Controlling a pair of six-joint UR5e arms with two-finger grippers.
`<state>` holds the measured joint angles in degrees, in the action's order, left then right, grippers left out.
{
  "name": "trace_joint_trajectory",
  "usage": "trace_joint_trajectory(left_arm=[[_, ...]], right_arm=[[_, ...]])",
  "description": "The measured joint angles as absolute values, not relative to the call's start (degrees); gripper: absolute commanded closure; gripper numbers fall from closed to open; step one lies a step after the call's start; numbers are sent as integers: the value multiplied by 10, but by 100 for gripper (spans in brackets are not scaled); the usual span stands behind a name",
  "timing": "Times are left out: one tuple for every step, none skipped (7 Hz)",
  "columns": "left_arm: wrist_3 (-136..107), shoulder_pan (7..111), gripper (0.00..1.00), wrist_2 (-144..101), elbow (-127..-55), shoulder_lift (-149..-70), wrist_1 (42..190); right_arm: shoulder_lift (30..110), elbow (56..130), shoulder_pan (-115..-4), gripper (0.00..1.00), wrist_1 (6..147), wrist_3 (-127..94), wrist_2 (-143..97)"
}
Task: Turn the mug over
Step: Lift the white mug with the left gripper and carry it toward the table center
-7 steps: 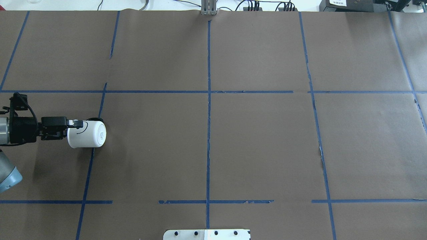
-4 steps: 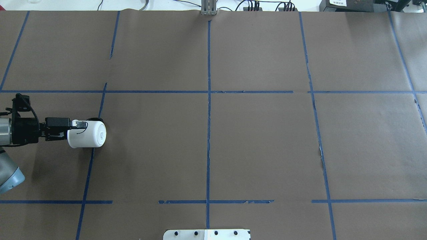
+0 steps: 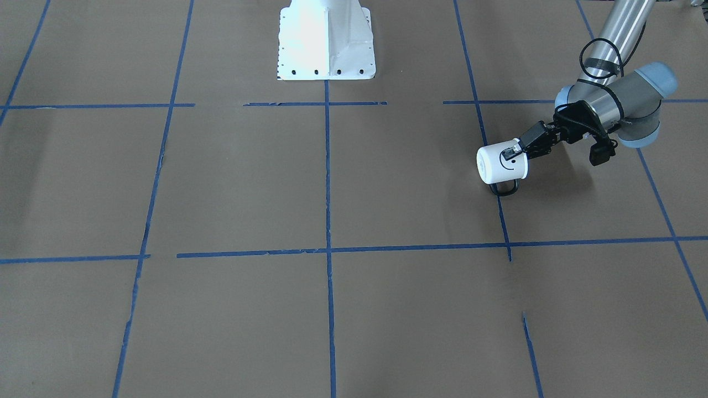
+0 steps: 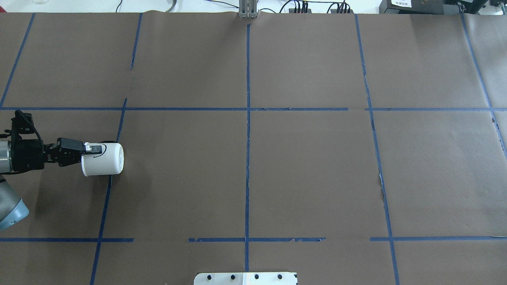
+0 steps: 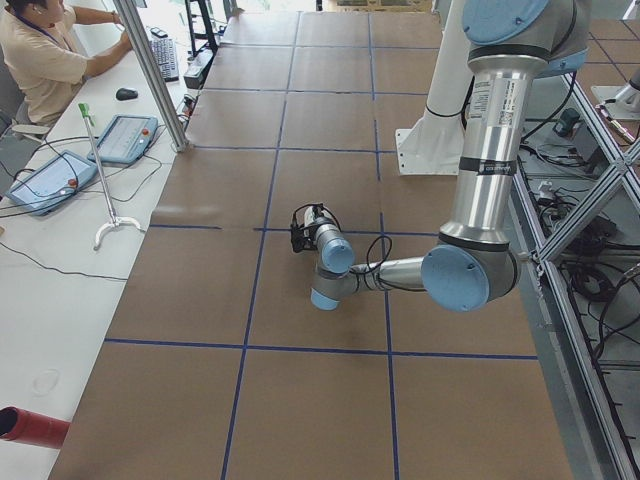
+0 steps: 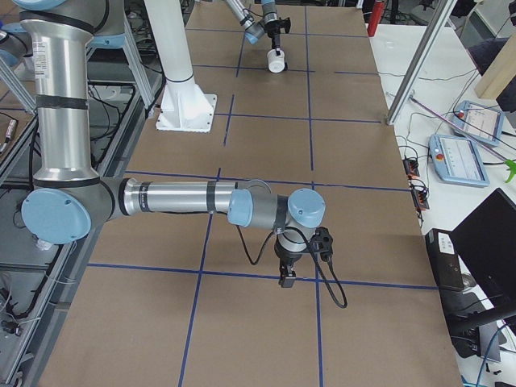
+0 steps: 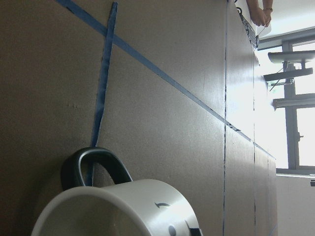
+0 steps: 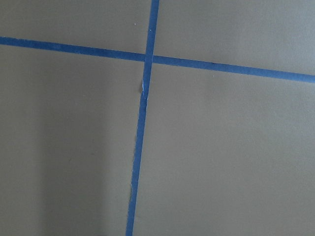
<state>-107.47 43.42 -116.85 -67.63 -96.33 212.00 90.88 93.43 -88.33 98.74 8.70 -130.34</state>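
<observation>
The white mug (image 4: pixel 105 159) with a black smiley face lies on its side at the table's left, its base pointing toward the middle. Its black handle (image 3: pixel 503 189) points away from the robot, low by the paper. My left gripper (image 4: pixel 93 149) is shut on the mug's rim, one finger on the outside wall. They also show in the front view: the mug (image 3: pixel 500 164) and the gripper (image 3: pixel 517 149). The left wrist view shows the mug's rim (image 7: pixel 118 209) and handle (image 7: pixel 93 164). My right gripper (image 6: pixel 286 278) hangs over the table on the right; I cannot tell if it is open.
Brown paper with a blue tape grid (image 4: pixel 248 109) covers the table. The robot's white base plate (image 4: pixel 245 278) sits at the near edge. An operator (image 5: pixel 45 60) sits at a side bench with tablets.
The left gripper has turned slightly with the mug in it. The mug's base face shows less from overhead, and the mug has barely shifted.
</observation>
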Motion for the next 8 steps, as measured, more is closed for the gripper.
trace_joint_trajectory(left_arm=[[-1097, 434, 100, -1166, -689, -962, 2122], [-1122, 434, 100, -1166, -718, -959, 2104], [-1138, 435, 100, -1168, -757, -957, 2051], [-1143, 436, 100, -1174, -807, -958, 1967], [-1142, 438, 100, -1184, -858, -964, 1870], [-1140, 437, 100, -1189, -900, -984, 1769], [-1138, 435, 100, -1192, -931, -1027, 1646], [-1129, 430, 100, -1192, -953, -1092, 1501]], right_arm=[[909, 934, -883, 0, 987, 87, -1303], [909, 935, -883, 0, 987, 87, -1303], [909, 935, -883, 0, 987, 87, -1303], [909, 935, -883, 0, 987, 87, -1303], [909, 935, -883, 0, 987, 87, -1303], [909, 935, -883, 0, 987, 87, -1303], [909, 935, -883, 0, 987, 87, -1303], [909, 935, -883, 0, 987, 87, -1303]])
